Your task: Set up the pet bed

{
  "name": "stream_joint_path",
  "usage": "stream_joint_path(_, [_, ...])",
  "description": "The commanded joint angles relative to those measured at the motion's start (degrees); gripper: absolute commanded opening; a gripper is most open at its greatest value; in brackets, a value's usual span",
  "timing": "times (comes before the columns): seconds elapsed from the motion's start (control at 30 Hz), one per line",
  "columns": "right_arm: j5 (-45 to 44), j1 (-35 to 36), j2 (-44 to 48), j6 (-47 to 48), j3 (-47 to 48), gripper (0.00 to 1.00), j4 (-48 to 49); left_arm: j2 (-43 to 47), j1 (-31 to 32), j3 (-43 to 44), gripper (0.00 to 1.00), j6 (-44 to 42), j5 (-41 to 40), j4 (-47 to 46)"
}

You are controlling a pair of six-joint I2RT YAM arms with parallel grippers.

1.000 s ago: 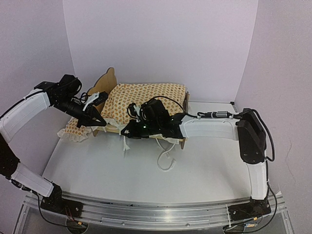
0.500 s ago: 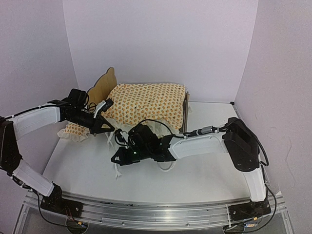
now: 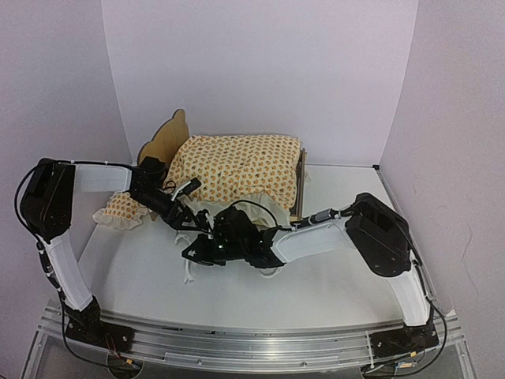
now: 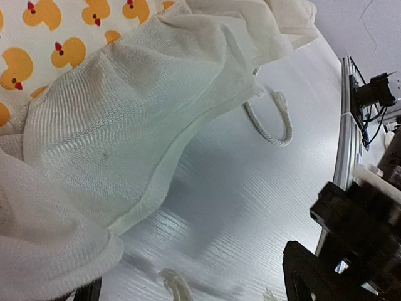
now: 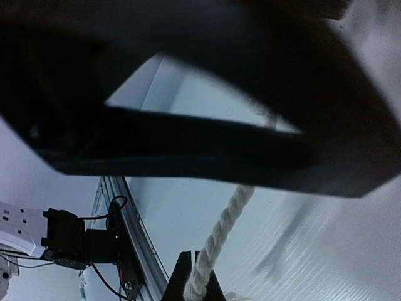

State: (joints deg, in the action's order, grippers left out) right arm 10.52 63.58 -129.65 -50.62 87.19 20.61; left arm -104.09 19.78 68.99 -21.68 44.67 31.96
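The pet bed stands at the back of the table, its scalloped plywood headboard (image 3: pixel 164 140) on the left. The duck-print mattress cushion (image 3: pixel 241 166) lies on it and hangs over its front side. My left gripper (image 3: pixel 196 219) is just in front of the bed, open, with nothing between its fingers. In the left wrist view the left gripper (image 4: pixel 194 290) hovers over bare table beside the cushion's white underside (image 4: pixel 125 125). My right gripper (image 3: pixel 192 254) hovers low over the table just in front of the left one. In the right wrist view the right gripper (image 5: pixel 197 285) is shut on a white cord tie (image 5: pixel 229 219).
A small ruffled pillow (image 3: pixel 120 209) lies left of the bed. Another cord loop (image 4: pixel 276 128) trails on the table by the cushion's edge. A metal rail (image 3: pixel 237 343) runs along the near edge. Walls close in at the back and on both sides.
My left gripper has swung from the pillow side down to the bed's front and opened. My right gripper pulled away from the bed towards the front with the tie.
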Motion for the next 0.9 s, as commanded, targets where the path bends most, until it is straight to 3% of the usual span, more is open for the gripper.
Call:
stream_joint_path(0.0, [-2.6,-1.6,-1.4,-6.7,-1.2,0.00,4.2,8.9,-0.2,2.9,1.00,-7.7,3.1,1.9])
stream_joint_path(0.27, [-0.8,-3.1,-2.3,-11.0,0.2,0.00,4.3,15.0,-0.9,7.3,0.97,-19.5,2.6,12.8])
stream_joint_path(0.37, [-0.7,-3.7,-2.2,-13.0,1.3,0.00,4.3,16.7,-1.1,5.9,0.73,-33.0,2.0,23.1])
stream_joint_path(0.43, [-2.0,-3.8,-1.7,-14.6,1.5,0.00,4.3,18.8,-1.2,1.0,0.55,-36.5,-0.5,23.7])
stream_joint_path(0.47, [-2.7,-3.7,-1.5,-15.3,1.4,0.00,4.3,20.2,-1.2,-1.1,0.51,-36.9,-1.2,22.8])
stream_joint_path(0.5, [-3.5,-3.8,-1.3,-16.2,1.6,0.00,4.2,21.3,-1.2,-3.4,0.52,-35.6,-1.0,21.7])
stream_joint_path(0.67, [-8.7,-3.5,-1.0,-22.7,2.2,0.00,5.4,24.8,-0.4,-13.2,0.82,-25.8,2.9,11.0])
stream_joint_path(0.87, [-12.7,-2.3,-1.5,-27.5,1.2,0.00,9.5,26.3,6.3,-22.8,0.89,-22.0,-6.9,-5.2])
